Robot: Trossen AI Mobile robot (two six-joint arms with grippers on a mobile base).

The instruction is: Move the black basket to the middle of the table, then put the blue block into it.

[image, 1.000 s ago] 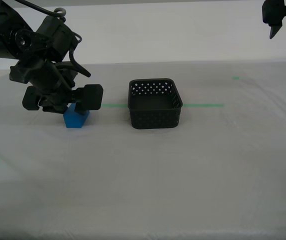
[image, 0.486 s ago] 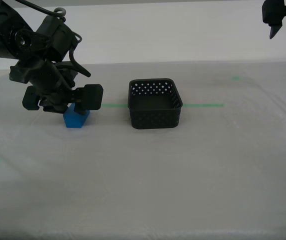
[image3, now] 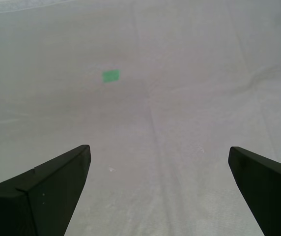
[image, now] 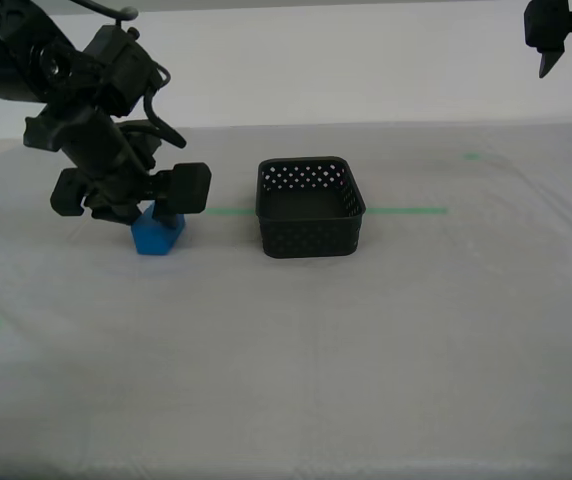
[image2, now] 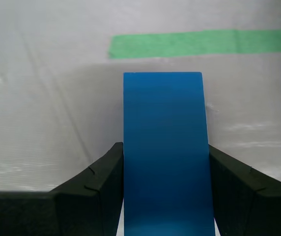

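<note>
Soft, even light fills the room and the pale table [image: 366,360] looks slightly washed out. Shadows are faint: a dim smudge lies beside the black basket [image: 309,208]. Both wrist views are sharp on the cloth, while the near jaws look a little soft-edged.

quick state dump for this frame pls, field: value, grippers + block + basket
second gripper: shut on the blue block, one finger on each side
blue block: tilted, at the exterior view's left, beside the black basket, not in it
black basket: upright on the table, empty, on the green tape line
first gripper: open, holding nothing, over bare cloth and a green tape mark
</note>
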